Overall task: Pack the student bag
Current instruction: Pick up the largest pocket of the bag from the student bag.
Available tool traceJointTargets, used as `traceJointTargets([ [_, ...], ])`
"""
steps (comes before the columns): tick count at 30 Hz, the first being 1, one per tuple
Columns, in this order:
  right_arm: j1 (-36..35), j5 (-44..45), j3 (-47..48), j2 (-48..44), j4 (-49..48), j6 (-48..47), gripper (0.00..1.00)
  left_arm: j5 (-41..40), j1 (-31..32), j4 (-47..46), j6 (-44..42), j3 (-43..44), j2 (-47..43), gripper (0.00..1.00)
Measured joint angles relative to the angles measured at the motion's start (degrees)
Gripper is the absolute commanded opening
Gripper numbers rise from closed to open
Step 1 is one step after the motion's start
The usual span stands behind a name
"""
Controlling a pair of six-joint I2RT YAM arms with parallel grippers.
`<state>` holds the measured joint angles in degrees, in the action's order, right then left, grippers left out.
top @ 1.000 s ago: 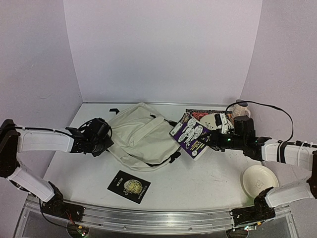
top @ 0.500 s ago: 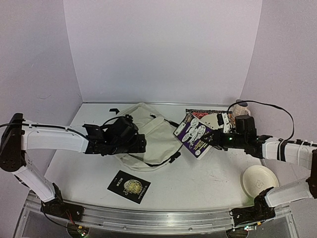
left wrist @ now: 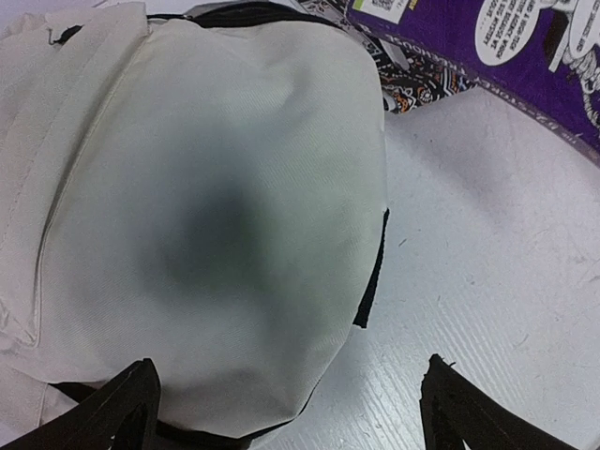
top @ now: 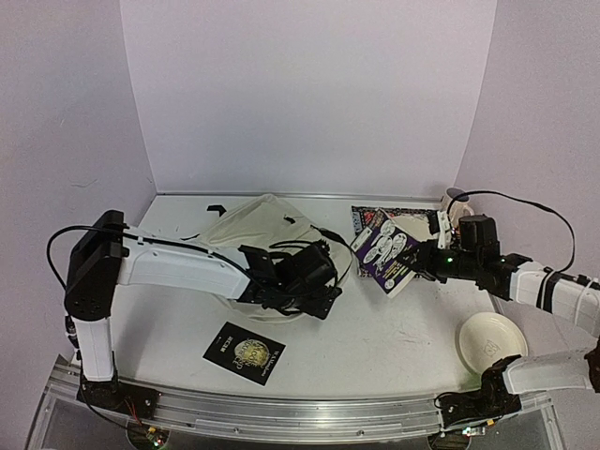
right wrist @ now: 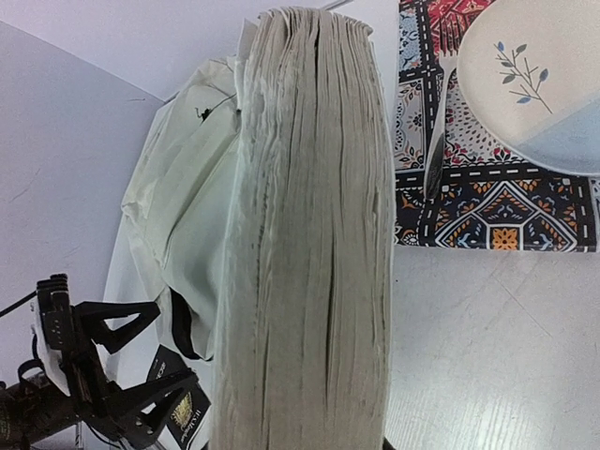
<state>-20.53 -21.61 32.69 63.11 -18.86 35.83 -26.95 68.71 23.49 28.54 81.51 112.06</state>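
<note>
Your left hand (top: 314,281) hung spread wide over the bag (top: 246,223), grasping nothing. The wrist view showed both fingers (left wrist: 120,405) apart above the cream fabric at its rounded end. The bag lay slumped on the surface (top: 394,337), mid-left toward the back, with your left arm stretched right across it. Your right hand (top: 418,265) was clamped on the book (top: 386,248), holding it tilted in the air just right of the bag, pages edge-on to its own camera.

Here's where it could have turned on you. I couldn't tell whether the zip was undone, so the book might simply have met closed cloth. Your left arm sat in the book's lane; a push across and the two hands could have knocked. The fabric looked soft and slack: a shallow pinch would likely have slipped off, or dragged the whole bag along the surface instead of opening it. The black strap (left wrist: 370,272) lay near your fingers, ready to snag. And the book was pinched by one edge, so a jolt might have swivelled it or dropped it onto the mat (right wrist: 487,202) and plate (right wrist: 536,80) behind.
</note>
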Motion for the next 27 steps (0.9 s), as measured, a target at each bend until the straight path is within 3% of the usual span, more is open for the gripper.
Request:
traceJointTargets([
  [13, 0.0, 0.0, 0.0, -1.1, 0.9, 0.2, 0.0, -10.8, 0.1, 6.9, -3.0, 7.2, 8.4, 0.94],
  [20, 0.0, -0.3, 0.0, -1.1, 0.9, 0.2, 0.0, -14.3, -1.2, 8.1, -1.6, 7.8, 8.3, 0.71],
  [27, 0.0, -2.4, 0.0, -1.1, 0.4, 1.3, 0.0, -12.4, -2.8, 8.6, -1.4, 9.4, 8.3, 0.53],
])
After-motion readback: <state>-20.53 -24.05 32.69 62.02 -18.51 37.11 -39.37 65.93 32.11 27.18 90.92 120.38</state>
